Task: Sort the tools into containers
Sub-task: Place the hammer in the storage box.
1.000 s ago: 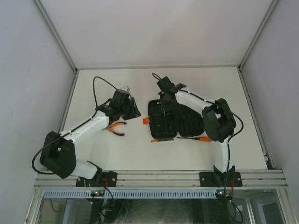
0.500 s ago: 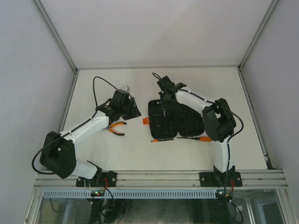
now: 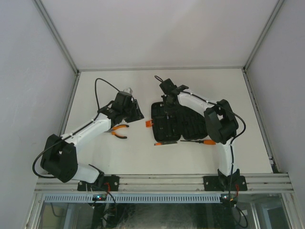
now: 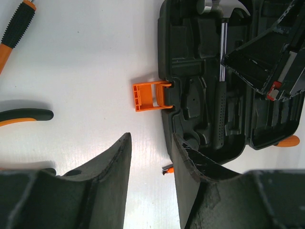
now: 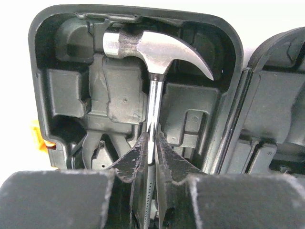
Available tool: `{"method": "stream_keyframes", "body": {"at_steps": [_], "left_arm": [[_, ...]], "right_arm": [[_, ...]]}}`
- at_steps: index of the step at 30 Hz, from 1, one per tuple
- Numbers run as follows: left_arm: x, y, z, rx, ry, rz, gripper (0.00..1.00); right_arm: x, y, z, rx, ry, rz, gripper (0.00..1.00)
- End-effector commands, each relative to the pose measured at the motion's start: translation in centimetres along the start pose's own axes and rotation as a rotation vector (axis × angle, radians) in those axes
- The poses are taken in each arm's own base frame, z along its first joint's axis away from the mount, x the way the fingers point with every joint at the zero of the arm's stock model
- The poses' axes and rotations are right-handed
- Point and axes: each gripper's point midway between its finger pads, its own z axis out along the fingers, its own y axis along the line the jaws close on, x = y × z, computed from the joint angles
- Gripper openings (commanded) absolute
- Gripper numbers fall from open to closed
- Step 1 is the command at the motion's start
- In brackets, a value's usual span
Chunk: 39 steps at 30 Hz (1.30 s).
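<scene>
The black tool case (image 3: pixel 190 125) lies open at mid-table, its orange latch (image 4: pixel 147 96) sticking out to the left. A steel-headed hammer (image 5: pixel 157 50) lies in its moulded slot in the left half. My right gripper (image 5: pixel 152 138) is shut on the hammer's shiny shaft, just below the head. My left gripper (image 4: pixel 151 143) hangs open over bare table left of the case, with nothing between its fingers. Orange-handled pliers (image 3: pixel 120 131) lie on the table under the left arm. An orange-and-black screwdriver (image 4: pixel 14 33) lies nearby in the left wrist view.
Two tools lie along the case's near edge: a screwdriver with an orange handle (image 3: pixel 206 141) and a shorter utility knife. The case's right half (image 5: pixel 281 124) holds moulded slots. White walls bound the table on three sides.
The right gripper's fingers have drawn in onto the hammer's shaft, and the right elbow has shifted slightly. The left arm has not moved.
</scene>
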Motion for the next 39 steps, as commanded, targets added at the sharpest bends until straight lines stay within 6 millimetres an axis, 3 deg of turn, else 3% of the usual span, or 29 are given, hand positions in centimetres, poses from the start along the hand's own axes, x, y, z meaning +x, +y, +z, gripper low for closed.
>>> {"method": "stream_keyframes", "body": {"at_steps": [1, 21, 39], "left_arm": [[-0.2, 0.0, -0.2, 0.018, -0.016, 0.008, 0.43], [-0.5, -0.3, -0.9, 0.029, -0.026, 0.007, 0.43], [-0.7, -0.7, -0.7, 0.039, -0.028, -0.016, 0.43]], "right_arm": [[-1.1, 0.2, -0.3, 0.011, -0.025, -0.009, 0.08], [2.9, -1.3, 1.9, 0.086, 0.103, -0.02, 0.0], [7.6, -3.4, 4.8, 0.154, 0.278, -0.032, 0.0]]}}
